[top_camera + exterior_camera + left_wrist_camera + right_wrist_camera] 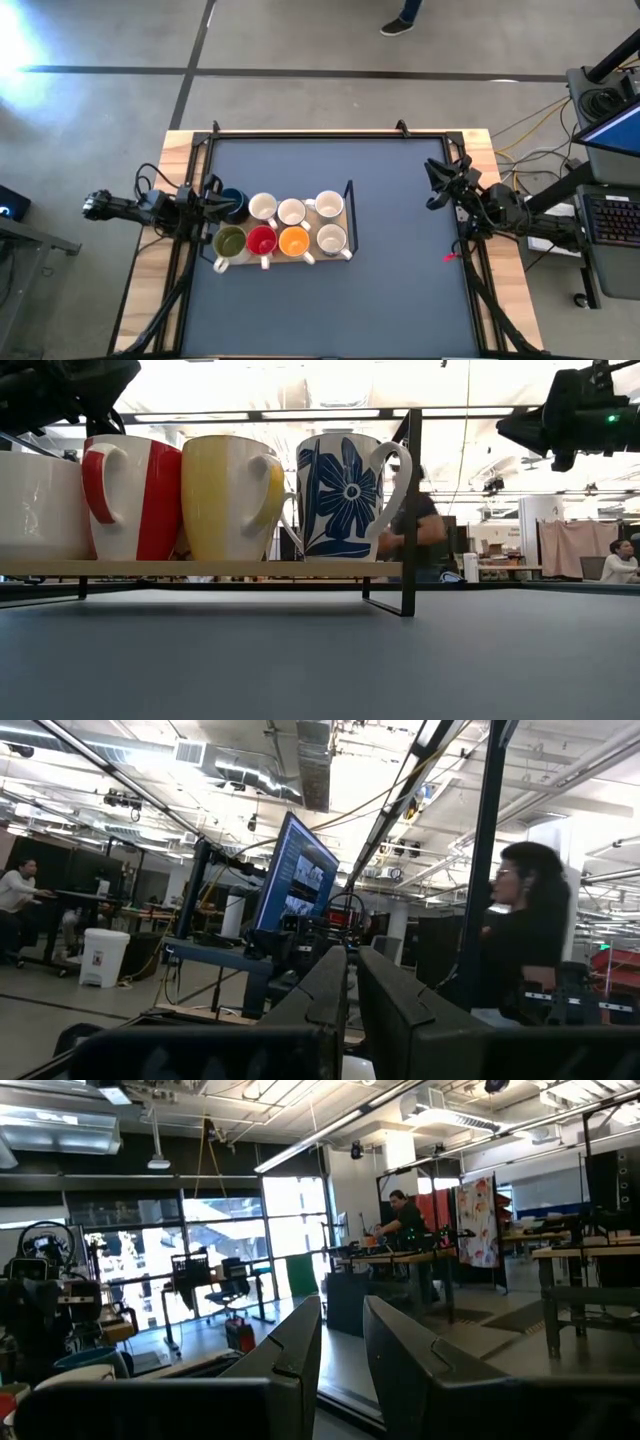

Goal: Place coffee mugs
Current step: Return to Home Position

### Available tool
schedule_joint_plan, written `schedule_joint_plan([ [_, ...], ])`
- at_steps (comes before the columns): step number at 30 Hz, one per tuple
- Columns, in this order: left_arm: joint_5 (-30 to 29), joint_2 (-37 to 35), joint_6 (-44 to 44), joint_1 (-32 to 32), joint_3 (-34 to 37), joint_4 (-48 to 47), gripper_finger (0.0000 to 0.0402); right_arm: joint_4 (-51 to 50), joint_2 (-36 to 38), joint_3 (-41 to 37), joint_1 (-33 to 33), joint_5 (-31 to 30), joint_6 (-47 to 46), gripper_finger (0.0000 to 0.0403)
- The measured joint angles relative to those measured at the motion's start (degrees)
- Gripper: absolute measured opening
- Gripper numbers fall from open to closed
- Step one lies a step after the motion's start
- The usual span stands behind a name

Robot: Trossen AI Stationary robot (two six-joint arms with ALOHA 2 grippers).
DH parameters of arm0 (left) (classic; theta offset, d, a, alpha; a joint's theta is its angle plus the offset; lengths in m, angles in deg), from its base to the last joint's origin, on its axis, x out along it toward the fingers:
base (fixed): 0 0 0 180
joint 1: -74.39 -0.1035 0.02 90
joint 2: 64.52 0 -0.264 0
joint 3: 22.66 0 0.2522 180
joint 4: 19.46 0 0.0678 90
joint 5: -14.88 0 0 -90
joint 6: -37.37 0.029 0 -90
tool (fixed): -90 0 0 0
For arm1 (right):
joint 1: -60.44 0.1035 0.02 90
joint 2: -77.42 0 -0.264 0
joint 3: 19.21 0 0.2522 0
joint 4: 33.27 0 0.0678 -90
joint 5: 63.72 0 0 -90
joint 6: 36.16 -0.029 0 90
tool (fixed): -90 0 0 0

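Note:
Eight mugs stand in two rows on a low wooden rack (311, 205). The far row holds the dark blue mug (233, 205) and three white ones (291, 211). The near row holds the olive green (229, 241), red (261, 240), orange (293, 240) and another white mug (331, 239). The low view shows the near row from the side, with a red-striped mug (135, 495) and a blue-flowered one (345, 495). My left gripper (214, 200) is shut, level, just left of the dark blue mug. My right gripper (435, 182) waits near the table's right edge, its fingers a narrow gap apart (342, 1340). My left gripper stands close against the dark blue mug's left side (224, 205) in the high view. I cannot tell whether it touches the mug. Its own wrist view shows no mug between the fingers (330, 995).
The rack has a black metal frame with an upright post (410, 510) at its right end. The dark table mat (390, 290) lies bare right of and in front of the rack. Wooden borders and cables run along both sides. People and desks show in the room beyond.

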Motion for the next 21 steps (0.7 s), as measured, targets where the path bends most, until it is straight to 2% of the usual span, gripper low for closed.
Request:
schedule_joint_plan([
  [21, 0.0, 0.0, 0.01, 0.01, 0.0, 0.0, 0.0011, 0.07, -0.02, 0.0, 1.22, 0.13, 0.0, 0.0068],
])
